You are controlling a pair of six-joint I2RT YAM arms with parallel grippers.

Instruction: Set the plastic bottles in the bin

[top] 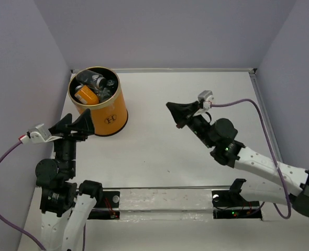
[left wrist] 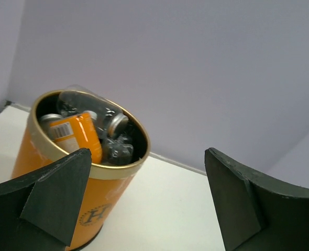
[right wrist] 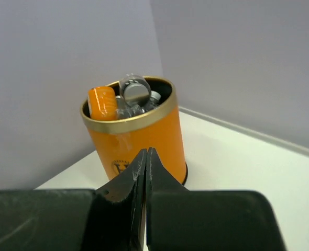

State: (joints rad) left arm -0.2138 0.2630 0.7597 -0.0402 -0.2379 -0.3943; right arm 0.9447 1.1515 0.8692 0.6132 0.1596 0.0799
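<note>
Just beside the left wall [top: 18, 63], bin [top: 117, 111] of plastic bottles [top: 86, 95], count unclear; left jaws apart, right jaws together.

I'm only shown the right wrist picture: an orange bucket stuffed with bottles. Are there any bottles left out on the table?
Observer: No. The top view shows plastic bottles only inside the bin.
Operator: What's the other arm doing?
Observer: The left gripper is just on the bin's near side, open and empty.
Operator: Is my claw close too?
Observer: No, the right gripper, shut, is well off to the bin's right.
</note>
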